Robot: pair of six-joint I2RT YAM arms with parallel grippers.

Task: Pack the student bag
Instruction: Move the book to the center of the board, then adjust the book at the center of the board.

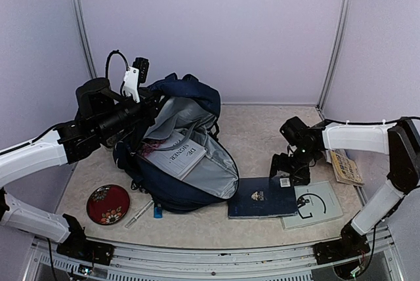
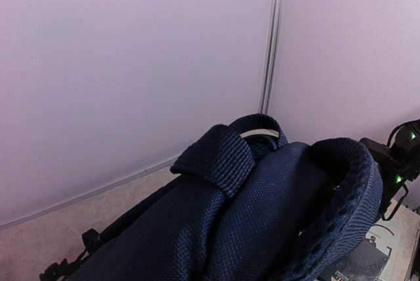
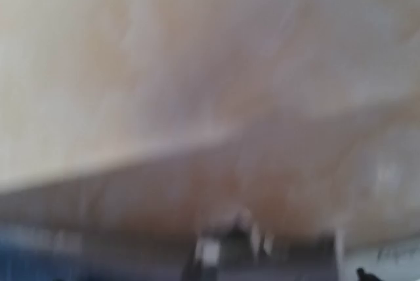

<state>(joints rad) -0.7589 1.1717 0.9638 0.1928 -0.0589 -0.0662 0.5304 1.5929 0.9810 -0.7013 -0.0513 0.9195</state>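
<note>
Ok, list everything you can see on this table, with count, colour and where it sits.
student bag: one, navy with grey lining, left of centre, open
printed book: one, white, inside the bag
round dish: one, red with floral pattern, near left
pen-like stick: one, white, between dish and bag
small item: one, blue, at the bag's near edge
navy book: one, right of the bag
pale booklet: one, grey-green, beside the navy book
yellowish booklet: one, far right
left gripper: one, black, shut on the bag's rim
right gripper: one, black, over the navy book, opening unclear
</note>
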